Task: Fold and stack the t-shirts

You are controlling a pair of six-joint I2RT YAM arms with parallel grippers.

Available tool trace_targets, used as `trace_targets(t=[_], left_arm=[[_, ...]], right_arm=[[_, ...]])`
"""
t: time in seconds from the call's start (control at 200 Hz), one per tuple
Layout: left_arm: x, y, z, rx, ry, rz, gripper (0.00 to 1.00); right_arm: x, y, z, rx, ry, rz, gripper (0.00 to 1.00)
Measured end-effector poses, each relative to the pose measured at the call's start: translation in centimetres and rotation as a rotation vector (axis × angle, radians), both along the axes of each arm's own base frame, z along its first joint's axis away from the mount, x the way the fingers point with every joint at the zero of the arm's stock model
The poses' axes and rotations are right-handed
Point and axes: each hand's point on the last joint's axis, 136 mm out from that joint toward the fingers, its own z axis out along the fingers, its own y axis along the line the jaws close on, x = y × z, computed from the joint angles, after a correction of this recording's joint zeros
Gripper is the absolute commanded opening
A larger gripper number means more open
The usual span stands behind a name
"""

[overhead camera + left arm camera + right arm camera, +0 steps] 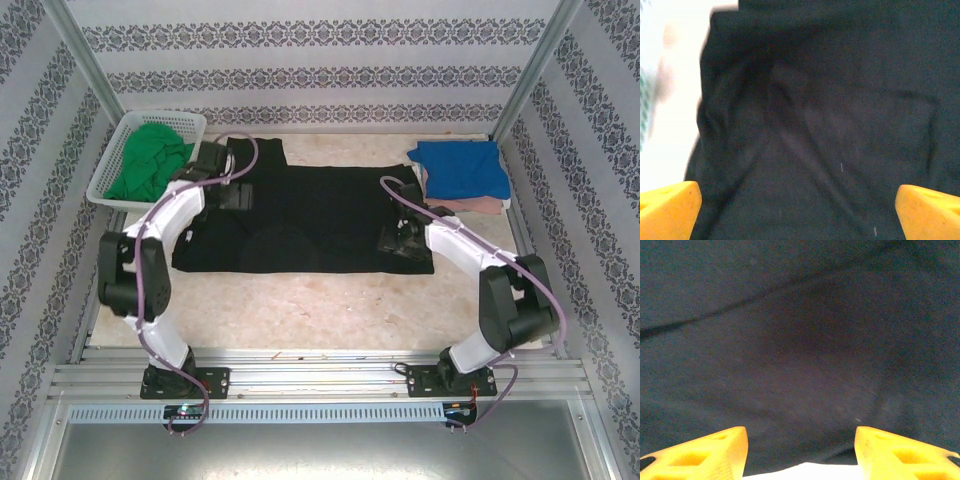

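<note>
A large black t-shirt (310, 225) lies spread flat across the middle of the table. My left gripper (236, 196) hovers over its left part near a sleeve, jaws wide open and holding nothing. In the left wrist view the left gripper (797, 217) has creased black cloth (815, 125) beneath it. My right gripper (402, 240) is low over the shirt's right front part. It is open, with the right gripper (800, 457) just above the black hem (800, 390). A folded blue t-shirt (460, 167) rests on a pink one (485, 205) at the back right. A green t-shirt (150, 162) lies crumpled in the basket.
The white lattice basket (112, 160) stands at the back left, close to my left arm's wrist. Patterned walls and metal posts close in the table on three sides. Bare tabletop (320, 305) runs between the black shirt and the arm bases.
</note>
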Motion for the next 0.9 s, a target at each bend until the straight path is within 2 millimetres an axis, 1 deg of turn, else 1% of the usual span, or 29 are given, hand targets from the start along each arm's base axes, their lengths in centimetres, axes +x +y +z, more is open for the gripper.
trace_targets(t=[0.065,0.13,0.215,0.285,0.34,0.4,0.515,0.6,0.689,0.764,0.869,0.899], left_arm=[[-2.7,0.1,-1.6,-0.016,0.048,0.012,1.00],[-4.4,0.2,-3.4,-0.015,0.099,0.026,1.00],[-6.1,0.7,-5.7,0.003,0.173,0.049,1.00],[-7.0,1.3,-6.8,0.026,0.217,0.075,1.00],[-7.6,1.8,-7.2,0.048,0.239,0.099,1.00],[-8.1,2.5,-7.4,0.068,0.256,0.122,1.00],[-9.0,4.0,-7.9,0.100,0.299,0.158,1.00],[-10.2,5.0,-9.0,0.133,0.359,0.177,1.00],[-11.8,5.3,-10.1,0.152,0.417,0.179,1.00],[-12.4,5.5,-9.8,0.158,0.413,0.183,1.00],[-13.8,5.5,-9.8,0.153,0.430,0.191,0.97],[-14.1,5.5,-9.8,0.153,0.435,0.194,0.95]], right_arm=[[1.5,1.3,-0.5,-0.001,-0.001,0.020,0.59],[2.3,2.3,-1.7,-0.008,0.015,0.039,0.60],[1.9,3.2,-3.6,-0.031,0.062,0.064,0.62],[1.1,3.4,-4.5,-0.049,0.093,0.068,0.63],[0.5,3.4,-4.9,-0.050,0.103,0.059,0.64],[-0.3,3.0,-5.4,-0.046,0.111,0.034,0.65],[-1.1,2.3,-5.3,-0.032,0.098,-0.009,0.67],[-1.6,2.0,-5.3,-0.020,0.088,-0.035,0.67],[-2.3,1.7,-5.3,-0.015,0.089,-0.046,0.68],[-3.1,1.6,-5.2,-0.002,0.094,-0.052,0.69],[-4.4,1.3,-5.2,0.011,0.109,-0.053,0.70],[-4.8,1.3,-5.2,0.015,0.113,-0.052,0.70]])
